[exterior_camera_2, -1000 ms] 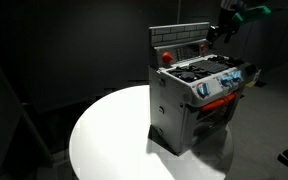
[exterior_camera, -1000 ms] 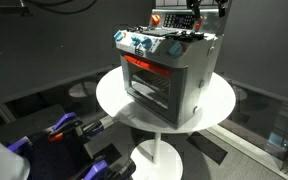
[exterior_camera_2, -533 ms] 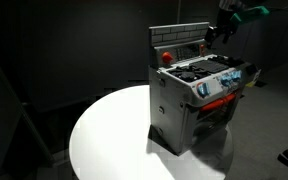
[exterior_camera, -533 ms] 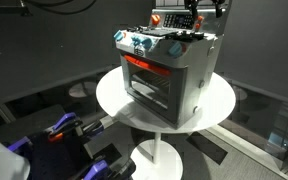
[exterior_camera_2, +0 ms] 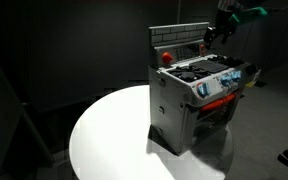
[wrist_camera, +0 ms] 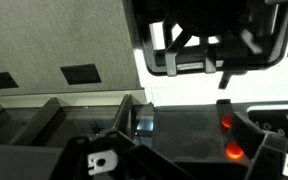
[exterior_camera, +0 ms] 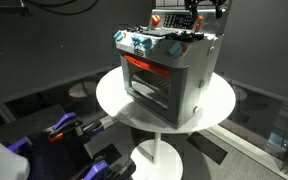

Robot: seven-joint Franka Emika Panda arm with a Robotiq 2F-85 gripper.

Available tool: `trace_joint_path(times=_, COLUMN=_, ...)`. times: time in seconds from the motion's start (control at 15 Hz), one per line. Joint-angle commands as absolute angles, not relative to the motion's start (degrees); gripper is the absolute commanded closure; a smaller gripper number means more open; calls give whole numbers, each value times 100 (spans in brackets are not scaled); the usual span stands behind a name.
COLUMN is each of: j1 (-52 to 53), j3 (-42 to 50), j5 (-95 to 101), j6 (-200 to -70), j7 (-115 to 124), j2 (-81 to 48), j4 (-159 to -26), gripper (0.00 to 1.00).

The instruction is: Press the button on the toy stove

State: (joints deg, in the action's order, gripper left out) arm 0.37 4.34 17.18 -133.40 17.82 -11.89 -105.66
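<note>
The toy stove (exterior_camera: 164, 70), silver-grey with a dark glass door, a red-orange strip and blue-white knobs, stands on a round white table (exterior_camera: 114, 100); it also shows in an exterior view (exterior_camera_2: 199, 100). A red button (exterior_camera_2: 166, 56) sits on its upright back panel, also seen in an exterior view (exterior_camera: 155, 18). My gripper (exterior_camera_2: 213, 38) hovers over the back edge of the stove top, beside the back panel and apart from the red button. In the wrist view its fingers (wrist_camera: 184, 125) stand apart with nothing between them, and red glows show by one finger.
The table (exterior_camera_2: 114, 140) has bare surface around the stove. The surroundings are dark. A blue and black device (exterior_camera: 59, 130) sits low beside the table, below its rim.
</note>
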Motion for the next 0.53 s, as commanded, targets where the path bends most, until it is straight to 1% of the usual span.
trace_joint_path(times=0.0, j1=65, j3=445, j5=1660, j6=-13215, j7=1782, j2=-1370, j4=-10265, gripper=0)
trace_joint_path(times=0.47, j1=103, j3=452, j5=1659, j6=-13220, j7=1789, j2=-1545, j4=-10017, gripper=0)
